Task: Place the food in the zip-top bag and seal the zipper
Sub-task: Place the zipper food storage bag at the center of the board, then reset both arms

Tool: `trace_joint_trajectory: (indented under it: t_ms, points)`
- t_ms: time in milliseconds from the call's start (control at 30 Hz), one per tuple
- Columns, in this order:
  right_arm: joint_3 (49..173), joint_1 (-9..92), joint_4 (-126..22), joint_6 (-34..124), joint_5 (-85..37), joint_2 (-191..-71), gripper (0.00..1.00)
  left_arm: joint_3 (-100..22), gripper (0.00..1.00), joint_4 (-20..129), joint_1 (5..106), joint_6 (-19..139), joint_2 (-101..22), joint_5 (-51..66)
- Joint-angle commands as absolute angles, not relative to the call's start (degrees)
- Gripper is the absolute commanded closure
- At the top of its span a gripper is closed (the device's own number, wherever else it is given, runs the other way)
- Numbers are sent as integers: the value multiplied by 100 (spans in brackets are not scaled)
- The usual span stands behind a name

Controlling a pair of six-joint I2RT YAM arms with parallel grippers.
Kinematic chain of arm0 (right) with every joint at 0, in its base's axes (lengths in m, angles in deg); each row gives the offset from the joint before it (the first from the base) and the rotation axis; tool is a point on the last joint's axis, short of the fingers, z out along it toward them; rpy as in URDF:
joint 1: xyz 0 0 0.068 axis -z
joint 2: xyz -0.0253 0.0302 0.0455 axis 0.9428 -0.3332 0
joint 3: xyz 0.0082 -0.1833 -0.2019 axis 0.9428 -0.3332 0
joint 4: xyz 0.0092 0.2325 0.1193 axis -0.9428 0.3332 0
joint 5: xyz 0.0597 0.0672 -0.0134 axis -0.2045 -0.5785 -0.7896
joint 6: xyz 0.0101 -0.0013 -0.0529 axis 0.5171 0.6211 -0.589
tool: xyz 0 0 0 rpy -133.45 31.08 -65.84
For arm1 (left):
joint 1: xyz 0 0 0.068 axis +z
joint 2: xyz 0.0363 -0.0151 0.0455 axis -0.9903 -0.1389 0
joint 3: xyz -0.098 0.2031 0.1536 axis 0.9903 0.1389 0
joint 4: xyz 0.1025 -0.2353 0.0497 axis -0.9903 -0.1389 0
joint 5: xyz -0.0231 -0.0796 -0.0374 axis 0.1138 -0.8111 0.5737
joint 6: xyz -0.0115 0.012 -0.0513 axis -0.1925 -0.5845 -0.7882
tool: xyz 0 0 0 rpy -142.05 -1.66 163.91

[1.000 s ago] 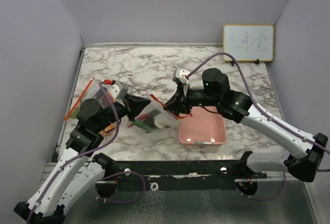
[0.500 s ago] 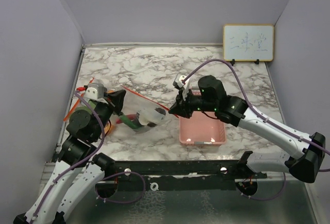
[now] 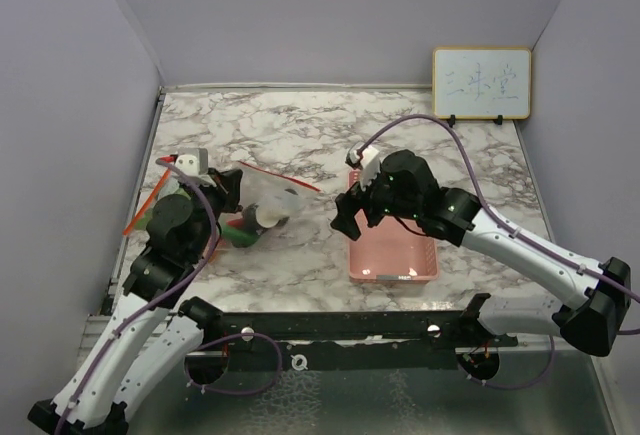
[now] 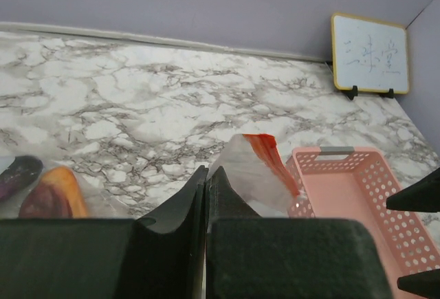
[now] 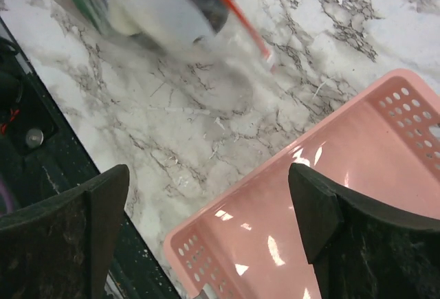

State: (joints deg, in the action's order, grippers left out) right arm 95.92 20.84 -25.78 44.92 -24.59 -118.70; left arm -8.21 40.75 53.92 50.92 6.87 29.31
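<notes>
While the left fingers (image 4: 198, 199) are pressed together on a fold of clear plastic, pinching the zip-top bag (image 3: 262, 203) near its red zipper strip (image 3: 285, 179), the bag hangs in the air over the left half of the marble counter (image 3: 300, 135), nearer the front edge than the back wall. Through the plastic show a green leafy vegetable (image 3: 236, 232), a white mushroom-like piece (image 3: 271, 217) and, in the blurred right wrist view, a dark round piece (image 5: 203, 0). Whether the zipper is closed I cannot tell.

The right fingers (image 3: 345, 220) are spread wide and hold nothing. They hang over the left rim of the pink plastic basket (image 3: 392, 250), apart from the bag, with bare marble between the two. The basket sits right of centre, close to the counter's front edge.

A dark purple piece (image 4: 17, 172) and an orange one (image 4: 56, 192) lie side by side at the lower left of the left wrist view – in the bag or out, unclear. A small whiteboard (image 3: 481, 83) stands at the far right corner.
</notes>
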Motion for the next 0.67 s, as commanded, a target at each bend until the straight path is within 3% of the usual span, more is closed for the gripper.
trace_joint_trajectory:
  t_ms: [0, 33, 100, 133, 633]
  points:
    - [9978, 2096, -2639, 5012, -2001, -11901, 0, -1357, 91, 3858, 5424, 5002, -47, 2635]
    - [10043, 2096, -2587, 5081, -1899, -11979, 0, -1488, 70, 3675, 5424, 5019, -216, 2649]
    - [10136, 2096, -2513, 5310, -1545, -12093, 0, -1695, 7, 3426, 5423, 5140, -444, 2667]
    - [10174, 2096, -2463, 5452, -1337, -12156, 0, -1760, 2, 3366, 5424, 5170, -503, 2667]
    - [9928, 2096, -2426, 5962, -357, -12064, 0, -1847, 1, 3687, 5424, 5299, -268, 2049]
